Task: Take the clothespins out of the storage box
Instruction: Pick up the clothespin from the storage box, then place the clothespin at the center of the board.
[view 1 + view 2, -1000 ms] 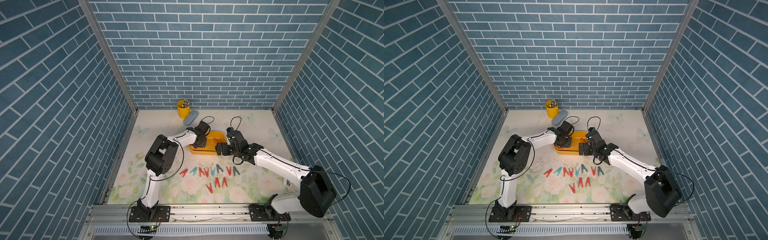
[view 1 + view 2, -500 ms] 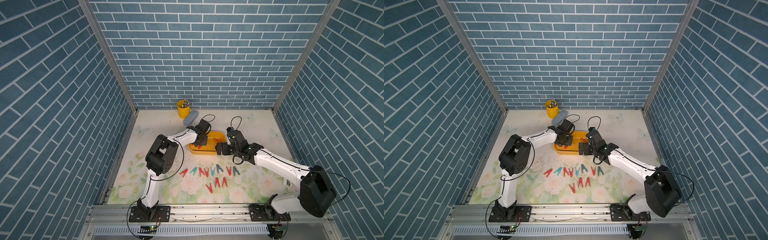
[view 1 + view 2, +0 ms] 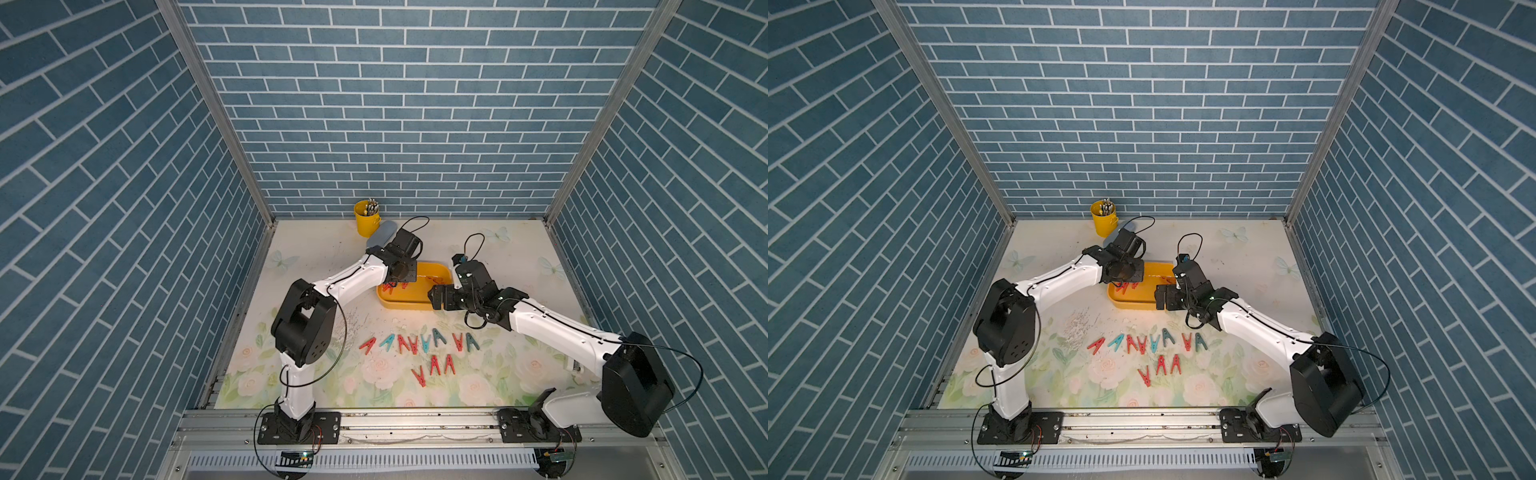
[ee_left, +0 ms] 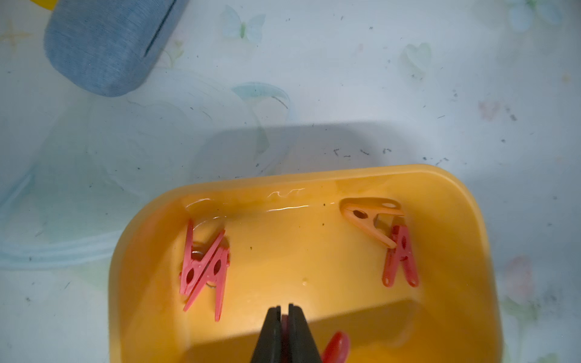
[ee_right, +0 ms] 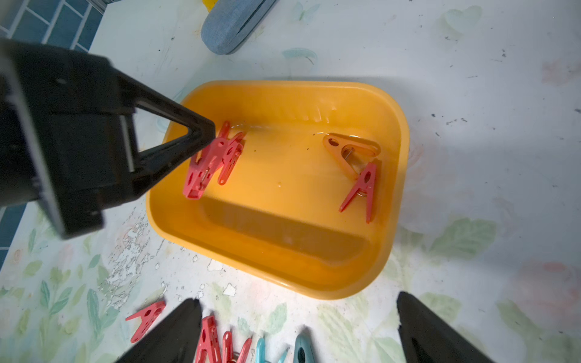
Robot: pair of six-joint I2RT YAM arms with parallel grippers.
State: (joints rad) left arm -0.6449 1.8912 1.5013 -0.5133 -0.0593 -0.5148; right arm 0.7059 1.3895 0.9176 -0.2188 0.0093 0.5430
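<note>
Top view: floral tabletop (image 3: 498,374), blue-brick walls (image 3: 415,124)

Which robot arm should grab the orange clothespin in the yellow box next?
Right. The right gripper is open and empty beside the storage box, near the end where the orange clothespin lies. The left gripper is shut on a red clothespin.

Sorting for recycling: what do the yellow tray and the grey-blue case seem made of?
The yellow tray looks like glossy moulded plastic: shiny highlights, rounded seamless corners. The grey-blue case seems fabric-covered, matte with a fine woven grain; core hidden.
</note>
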